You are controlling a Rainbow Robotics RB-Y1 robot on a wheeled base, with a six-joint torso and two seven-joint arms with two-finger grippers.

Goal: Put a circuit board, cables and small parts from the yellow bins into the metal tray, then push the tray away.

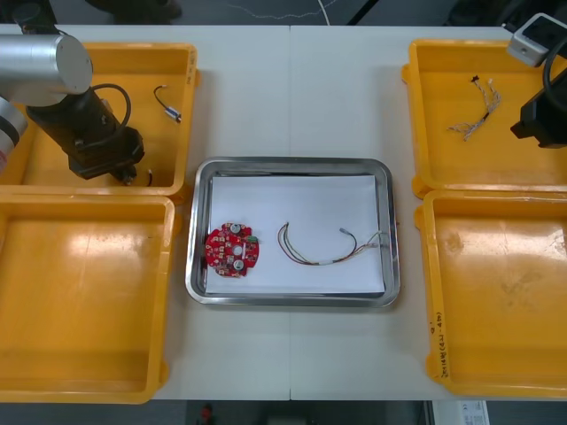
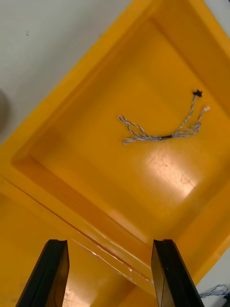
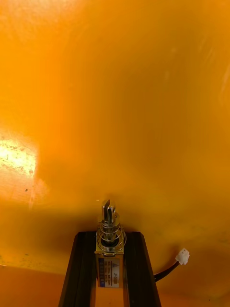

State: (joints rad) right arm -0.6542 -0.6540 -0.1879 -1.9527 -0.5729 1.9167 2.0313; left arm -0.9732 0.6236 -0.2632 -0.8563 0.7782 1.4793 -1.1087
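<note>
My left gripper [image 3: 109,236] is shut on a small metal part [image 3: 109,256] with a spring, a black lead and a white plug [image 3: 182,256], low over the bin floor. From the front, that gripper [image 1: 127,174] sits at the near edge of the far-left yellow bin [image 1: 133,55], where another small metal part [image 1: 168,103] lies. The metal tray [image 1: 292,164], white inside, holds a round red circuit board [image 1: 233,249] and a thin cable [image 1: 330,249]. My right gripper [image 2: 109,247] is open above the far-right bin [image 1: 443,62], short of a twisted blue and white cable [image 2: 158,133].
The near-left bin [image 1: 89,301] and near-right bin [image 1: 505,292] flank the tray. The blue and white cable [image 1: 475,116] lies mid-floor in the far-right bin. My right arm [image 1: 542,115] hangs at the table's right edge. Bare table stretches beyond the tray.
</note>
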